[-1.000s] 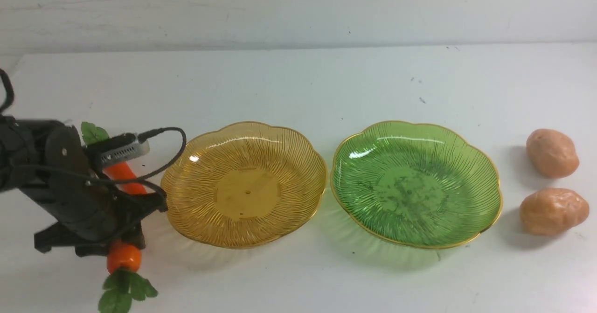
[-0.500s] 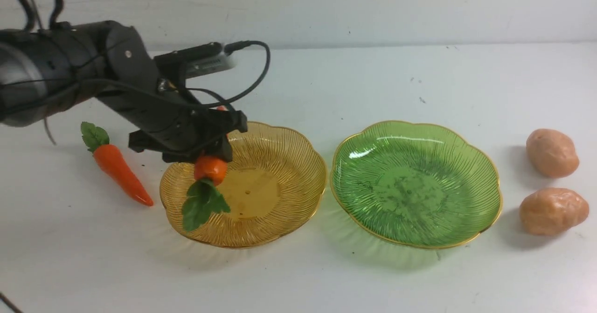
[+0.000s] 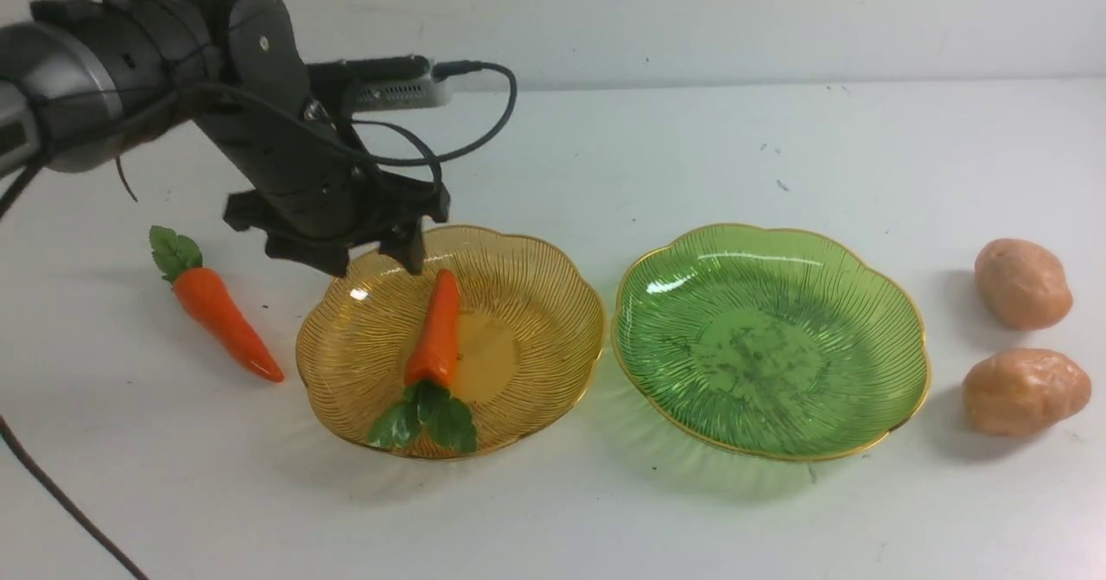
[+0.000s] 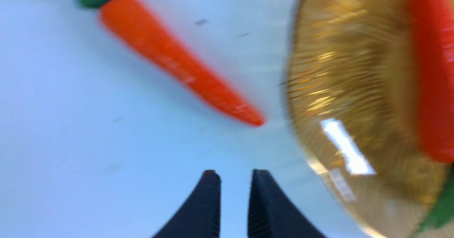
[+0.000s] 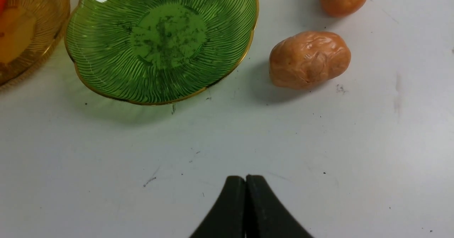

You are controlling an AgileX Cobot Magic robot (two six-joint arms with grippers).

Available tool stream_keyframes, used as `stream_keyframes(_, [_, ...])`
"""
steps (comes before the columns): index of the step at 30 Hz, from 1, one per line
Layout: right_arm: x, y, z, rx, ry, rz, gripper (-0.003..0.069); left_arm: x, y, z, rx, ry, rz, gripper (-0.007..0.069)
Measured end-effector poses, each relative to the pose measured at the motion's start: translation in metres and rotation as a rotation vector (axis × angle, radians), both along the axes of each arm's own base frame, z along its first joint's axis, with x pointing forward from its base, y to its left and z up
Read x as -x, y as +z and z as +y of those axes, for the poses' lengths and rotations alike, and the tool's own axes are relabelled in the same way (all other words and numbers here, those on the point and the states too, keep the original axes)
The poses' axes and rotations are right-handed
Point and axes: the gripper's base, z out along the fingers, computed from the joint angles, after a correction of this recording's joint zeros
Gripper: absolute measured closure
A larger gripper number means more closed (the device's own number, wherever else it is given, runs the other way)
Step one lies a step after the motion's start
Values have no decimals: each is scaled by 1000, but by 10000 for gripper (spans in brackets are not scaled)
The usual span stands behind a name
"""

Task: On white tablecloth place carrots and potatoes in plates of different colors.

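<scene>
1. My left hand (image 4: 232,176) hangs by the yellow plate (image 3: 553,269), fingers a little apart, holding nothing. One carrot (image 3: 436,329) lies inside; I could bump the rim.
2. The other carrot (image 3: 220,316) lies on the cloth (image 3: 605,519) beside it. It looks slick and may slip.
3. My right hand (image 5: 245,177) is closed, empty. The potatoes (image 3: 1023,283) near the green plate (image 3: 864,286) may roll.

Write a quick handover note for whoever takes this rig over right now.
Left gripper: slightly open, empty, raised near the amber plate's far-left rim.
Right gripper: shut, empty, over the white tablecloth.
Done: one carrot lies in the amber plate.
To do: second carrot, on the cloth left of that plate; both potatoes, on the cloth right of the green plate, which holds nothing.
</scene>
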Motion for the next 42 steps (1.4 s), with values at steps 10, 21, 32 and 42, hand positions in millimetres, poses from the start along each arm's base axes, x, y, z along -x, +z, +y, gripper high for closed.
stream_keyframes(10, [0, 0, 0, 1, 0, -2, 670, 1, -31, 97, 52, 373, 110, 615])
stream_keyframes(21, [0, 0, 0, 3, 2, -3, 670, -30, -62, 90, 209, 403, -10, 420])
stream_keyframes(32, [0, 0, 0, 12, 11, -4, 670, -48, -109, 97, 171, 494, -9, 203])
stream_keyframes(42, [0, 0, 0, 14, 13, -4, 670, -56, -142, 94, 216, 530, 42, 219])
